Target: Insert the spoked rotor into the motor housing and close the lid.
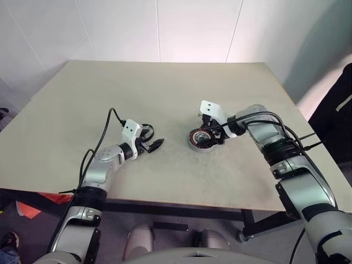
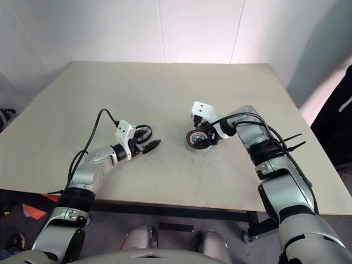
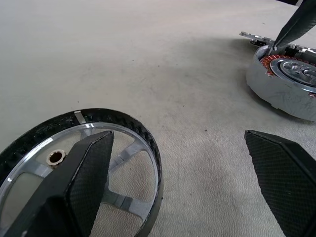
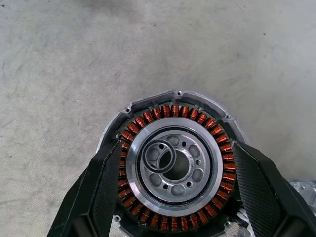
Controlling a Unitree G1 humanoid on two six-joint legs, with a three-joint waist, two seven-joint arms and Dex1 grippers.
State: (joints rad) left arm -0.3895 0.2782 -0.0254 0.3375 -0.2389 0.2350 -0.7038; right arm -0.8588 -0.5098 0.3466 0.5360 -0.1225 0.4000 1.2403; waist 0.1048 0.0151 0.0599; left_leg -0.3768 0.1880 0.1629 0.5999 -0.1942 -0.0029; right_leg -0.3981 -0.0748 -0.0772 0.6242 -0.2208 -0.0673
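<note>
Rotor handling: you are facing a thin, light, stiff spoked rotor lying flat at the tabletop's left, left fingers apart over it; pinch its rim. Right fingers are standing apart, flanking the motor housing.

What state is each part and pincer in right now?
motor housing: flat on the table, open-topped, copper windings exposed, a small loose ring lying off-centre in its middle.
spoked rotor: on the table by the left pincer, not in the housing.
lid: on the table just behind the housing, not fitted.
left pincer: open, empty.
right pincer: open, straddling the housing.
</note>
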